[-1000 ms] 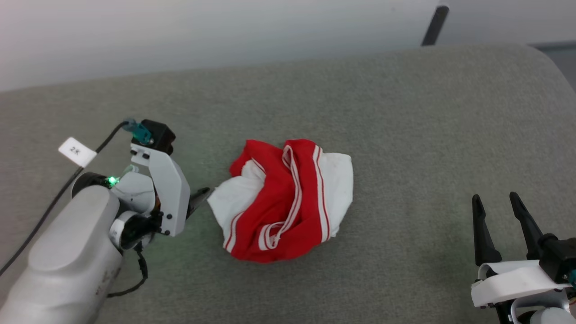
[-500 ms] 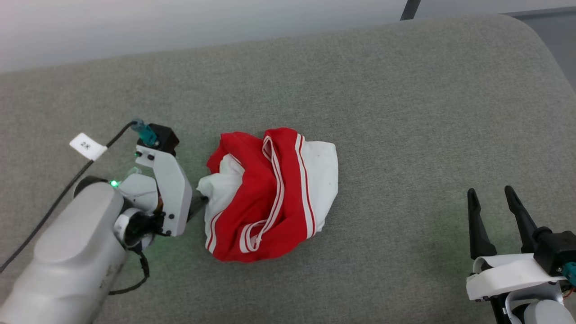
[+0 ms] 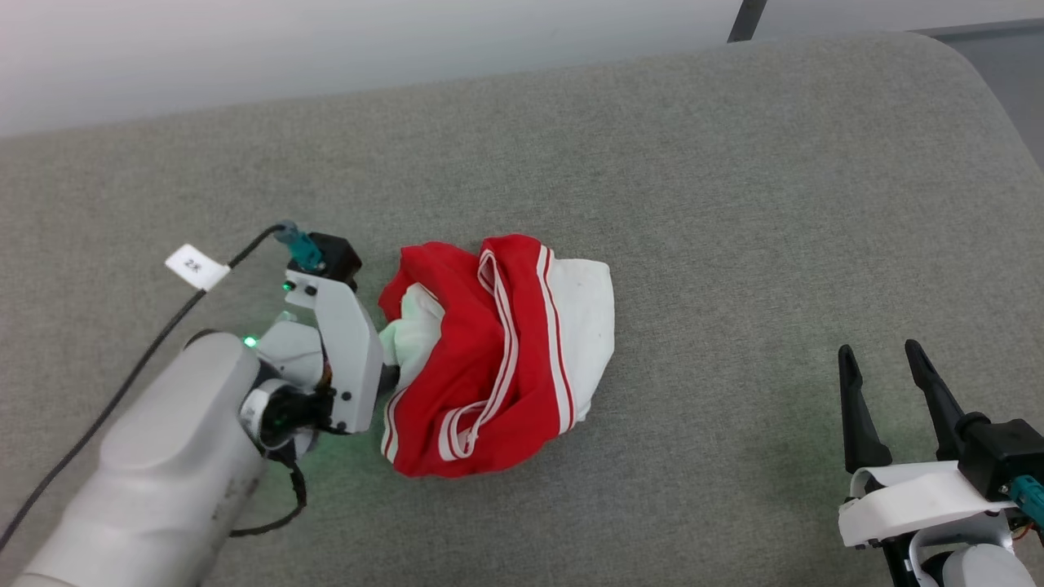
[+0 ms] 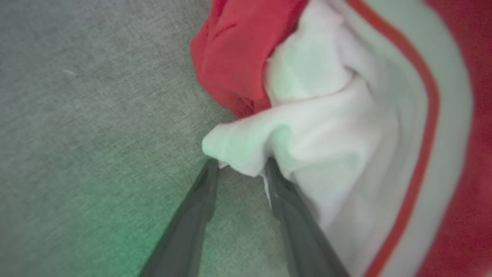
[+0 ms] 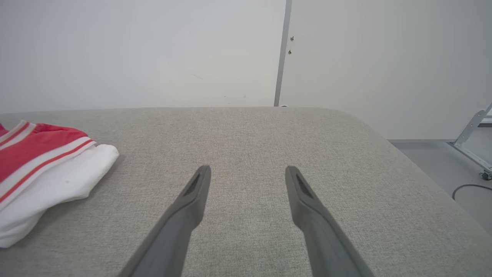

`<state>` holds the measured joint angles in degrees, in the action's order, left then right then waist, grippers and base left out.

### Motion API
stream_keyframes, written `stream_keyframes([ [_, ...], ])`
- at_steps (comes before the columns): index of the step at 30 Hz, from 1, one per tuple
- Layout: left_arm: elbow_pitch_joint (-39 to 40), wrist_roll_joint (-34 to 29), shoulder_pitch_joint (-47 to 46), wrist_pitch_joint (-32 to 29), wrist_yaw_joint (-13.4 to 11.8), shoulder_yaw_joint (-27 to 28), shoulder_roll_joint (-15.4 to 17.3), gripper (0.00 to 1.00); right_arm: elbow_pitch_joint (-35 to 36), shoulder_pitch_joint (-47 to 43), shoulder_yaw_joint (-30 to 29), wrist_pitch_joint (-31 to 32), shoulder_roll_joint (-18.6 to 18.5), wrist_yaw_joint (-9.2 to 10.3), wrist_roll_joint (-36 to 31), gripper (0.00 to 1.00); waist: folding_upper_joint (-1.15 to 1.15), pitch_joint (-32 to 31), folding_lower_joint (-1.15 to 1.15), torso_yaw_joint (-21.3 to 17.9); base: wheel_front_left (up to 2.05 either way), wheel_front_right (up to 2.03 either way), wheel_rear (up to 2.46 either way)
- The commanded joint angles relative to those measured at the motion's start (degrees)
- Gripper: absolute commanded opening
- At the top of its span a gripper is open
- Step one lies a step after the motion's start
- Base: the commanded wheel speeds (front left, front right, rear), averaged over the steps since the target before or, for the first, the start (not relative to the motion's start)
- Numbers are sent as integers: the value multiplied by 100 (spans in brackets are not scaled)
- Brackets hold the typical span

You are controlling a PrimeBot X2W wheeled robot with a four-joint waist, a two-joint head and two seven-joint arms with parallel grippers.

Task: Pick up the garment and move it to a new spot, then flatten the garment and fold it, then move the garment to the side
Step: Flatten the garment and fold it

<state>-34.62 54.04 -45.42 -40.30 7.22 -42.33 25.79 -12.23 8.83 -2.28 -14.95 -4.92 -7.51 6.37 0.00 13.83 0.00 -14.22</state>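
Left wrist view: left pincer (image 4: 240,166) stood parted astride a white fold at 9 o'clock of the garment (image 4: 326,127), unclamped | garment lay crumpled mid table (image 3: 734,204) | right pincer (image 3: 878,349) spread idle at 4 o'clock | step judged: pickup; next likely needed: clamp, lift

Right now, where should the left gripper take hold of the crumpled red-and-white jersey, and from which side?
Grip the white fold jutting from the left edge of the red-and-white jersey, coming in low from the robot's left along the grey padded surface. It sticks out clear of the heap, thin enough to pinch; the fingers of the left gripper stand apart either side of it.
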Motion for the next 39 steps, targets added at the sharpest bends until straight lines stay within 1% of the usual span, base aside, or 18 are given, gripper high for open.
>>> stream_keyframes([
  [1, -113, 73, 184, -54, 37, -197, -208, 0, 3, 48, -7, -23, -11, 3, -14, 100, 0, -9, 0, 6, 0, 0, 0],
  [8, -191, 176, 2, -75, 28, -225, -60, 0, 30, -34, -74, -23, -35, 4, -27, 100, 0, -87, 0, 61, 0, 0, 0],
  [17, 54, 97, -239, -105, 17, -230, 338, 0, 3, -274, -230, -24, -25, 3, -91, 100, 0, -401, 0, 338, 0, 0, 0],
  [19, 124, 112, -237, -134, -19, -199, 441, 0, 1, -298, -247, -24, -30, 4, -95, 100, 0, -478, 0, 411, 0, 0, 0],
  [26, 394, 75, -117, -193, -204, -128, 809, 0, -3, -404, -296, -2, -67, 4, -110, 100, 0, -729, 0, 680, 0, 0, 0],
  [29, 461, 62, -32, -219, -288, -96, 1036, 0, 15, -483, -328, 26, -65, 3, -116, 100, 0, -815, 0, 789, 0, 0, 0],
  [34, 561, 50, 232, -297, -516, -77, 1396, 0, 69, -548, -365, 94, -47, 3, -147, 100, 0, -937, 0, 923, 0, 0, 0],
  [39, 667, 164, 638, -238, -731, -21, 1616, 0, 93, -611, -390, 134, -44, 3, -140, 100, 0, -1025, 0, 998, 0, 0, 0],
])
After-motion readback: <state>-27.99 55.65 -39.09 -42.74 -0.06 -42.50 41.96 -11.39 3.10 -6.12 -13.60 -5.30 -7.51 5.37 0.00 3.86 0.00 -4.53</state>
